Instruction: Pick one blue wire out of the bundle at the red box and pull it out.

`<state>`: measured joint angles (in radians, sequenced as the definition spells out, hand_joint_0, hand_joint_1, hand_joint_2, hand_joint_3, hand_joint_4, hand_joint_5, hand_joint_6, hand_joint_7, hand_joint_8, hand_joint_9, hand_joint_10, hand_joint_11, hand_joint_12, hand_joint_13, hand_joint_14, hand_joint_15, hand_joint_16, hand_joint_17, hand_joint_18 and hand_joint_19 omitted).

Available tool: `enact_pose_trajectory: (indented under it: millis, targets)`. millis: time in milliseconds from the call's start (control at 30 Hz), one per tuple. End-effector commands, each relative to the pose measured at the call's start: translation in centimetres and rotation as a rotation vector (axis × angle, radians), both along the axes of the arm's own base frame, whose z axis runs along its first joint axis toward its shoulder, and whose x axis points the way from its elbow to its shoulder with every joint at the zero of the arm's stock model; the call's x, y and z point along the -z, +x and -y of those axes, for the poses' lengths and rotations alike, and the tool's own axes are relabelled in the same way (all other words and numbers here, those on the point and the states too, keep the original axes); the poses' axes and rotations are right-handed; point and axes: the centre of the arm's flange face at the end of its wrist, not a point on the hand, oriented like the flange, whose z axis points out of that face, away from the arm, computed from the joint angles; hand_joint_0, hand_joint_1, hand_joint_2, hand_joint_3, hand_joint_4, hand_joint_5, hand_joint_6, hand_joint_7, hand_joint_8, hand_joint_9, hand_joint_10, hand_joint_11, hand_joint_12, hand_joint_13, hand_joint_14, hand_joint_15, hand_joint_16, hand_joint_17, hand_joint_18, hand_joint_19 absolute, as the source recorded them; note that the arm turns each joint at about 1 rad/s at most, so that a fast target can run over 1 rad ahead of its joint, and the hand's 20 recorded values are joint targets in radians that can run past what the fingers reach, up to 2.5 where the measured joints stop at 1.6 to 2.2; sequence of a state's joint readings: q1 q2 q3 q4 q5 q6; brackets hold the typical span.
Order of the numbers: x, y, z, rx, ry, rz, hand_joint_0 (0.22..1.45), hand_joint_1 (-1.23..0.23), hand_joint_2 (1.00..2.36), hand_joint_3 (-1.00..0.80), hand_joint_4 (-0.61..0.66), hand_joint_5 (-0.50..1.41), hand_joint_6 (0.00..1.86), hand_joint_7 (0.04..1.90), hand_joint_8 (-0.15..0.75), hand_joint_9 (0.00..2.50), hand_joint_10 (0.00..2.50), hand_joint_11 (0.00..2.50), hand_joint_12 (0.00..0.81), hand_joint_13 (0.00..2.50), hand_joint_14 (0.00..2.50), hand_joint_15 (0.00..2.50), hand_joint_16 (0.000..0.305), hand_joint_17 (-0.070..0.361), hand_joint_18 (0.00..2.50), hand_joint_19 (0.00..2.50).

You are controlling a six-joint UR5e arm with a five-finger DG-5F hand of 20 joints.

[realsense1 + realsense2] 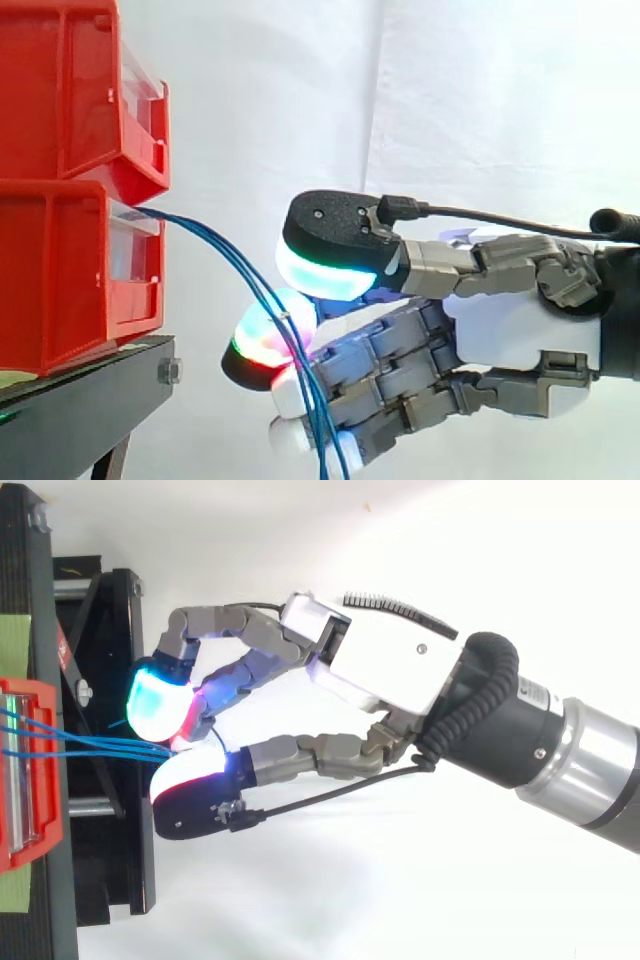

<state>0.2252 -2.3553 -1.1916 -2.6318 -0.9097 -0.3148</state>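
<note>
A bundle of thin blue wires (215, 245) leaves the front of the lower red bin (60, 280) and arcs down to the right, slack, past the view's bottom edge. From above, the wires (90, 745) run from the bin (30, 770) and converge into the narrow gap between the thumb pad and a cyan-glowing fingertip (155, 702). My hand (520, 330) reaches in from the right with its fingers curled. The thumb sits on top and a red-green glowing fingertip (262, 345) lies just under it, the wires crossing where they meet. The hand (390, 660) stands just clear of the bins.
A second red bin (70, 90) is stacked on the lower one, both on a black stand (80, 400) at the left. A white curtain hangs behind. A green strip (15, 640) lies on the stand beside the bin.
</note>
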Motion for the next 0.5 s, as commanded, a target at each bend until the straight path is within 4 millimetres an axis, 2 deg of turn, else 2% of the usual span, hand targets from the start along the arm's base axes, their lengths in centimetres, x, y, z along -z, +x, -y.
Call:
enact_pose_trajectory:
  millis: [0, 467]
  targets:
    - [0.1, 0.3, -0.1, 0.002, -0.01, 0.028, 0.53, -0.72, 1.0, -0.48, 0.24, -0.09, 0.5, 1.26, 0.303, 0.98, 0.01, 0.45, 0.389, 0.83, 0.01, 0.39, 0.052, 0.116, 0.72, 0.6]
    - [0.0, 0.5, -1.2, -0.007, -0.038, 0.031, 0.55, -0.78, 1.0, -0.49, 0.23, -0.09, 0.5, 1.28, 0.294, 0.97, 0.01, 0.46, 0.38, 0.84, 0.01, 0.39, 0.05, 0.113, 0.72, 0.61]
